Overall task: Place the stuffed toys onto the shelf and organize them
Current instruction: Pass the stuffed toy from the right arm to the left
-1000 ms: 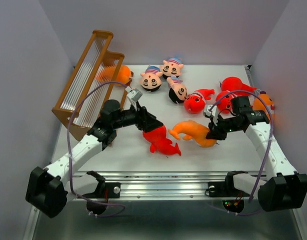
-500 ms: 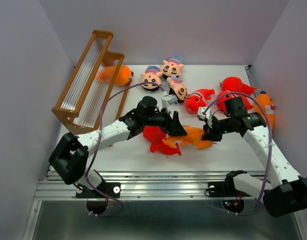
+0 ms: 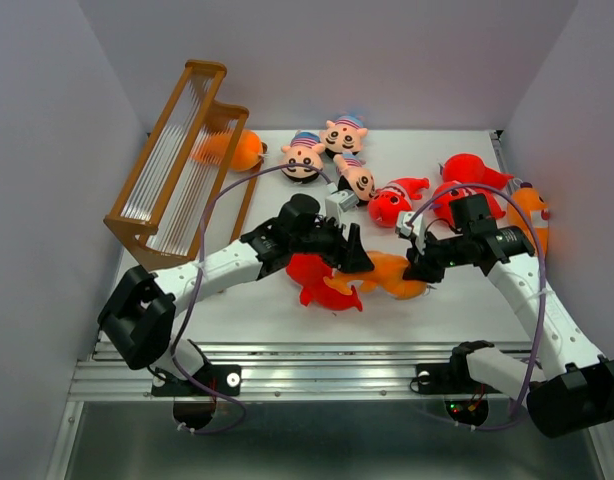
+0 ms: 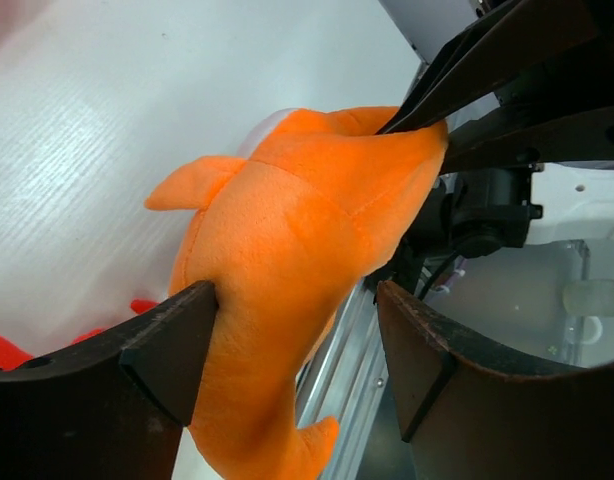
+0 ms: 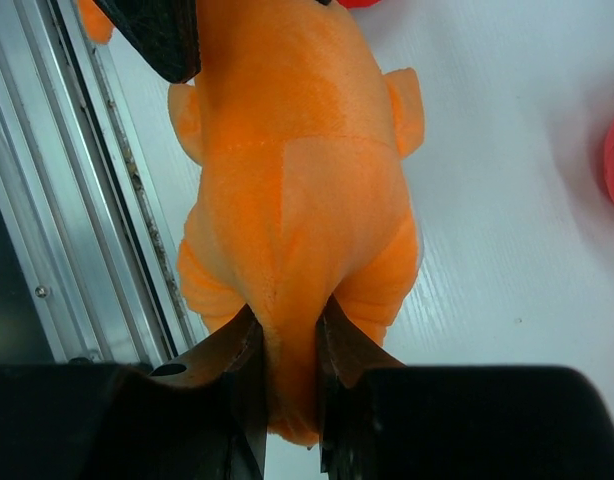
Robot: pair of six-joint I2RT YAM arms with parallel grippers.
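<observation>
stuffed toys (image 3: 303, 160): orange, red, capped heads, scattered | shelf (image 3: 177, 160): wooden-framed, far left

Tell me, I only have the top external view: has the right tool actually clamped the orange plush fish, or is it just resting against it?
Observer: Clamped. The right wrist view shows the right tool shut on a narrow fold at one end of the orange plush fish, squeezing it thin.
Operator: And is the left tool gripping it too?
Observer: Not yet. In the left wrist view the left tool stands open around the fish's body. One dark finger touches the plush, and a gap shows beside the other.
</observation>
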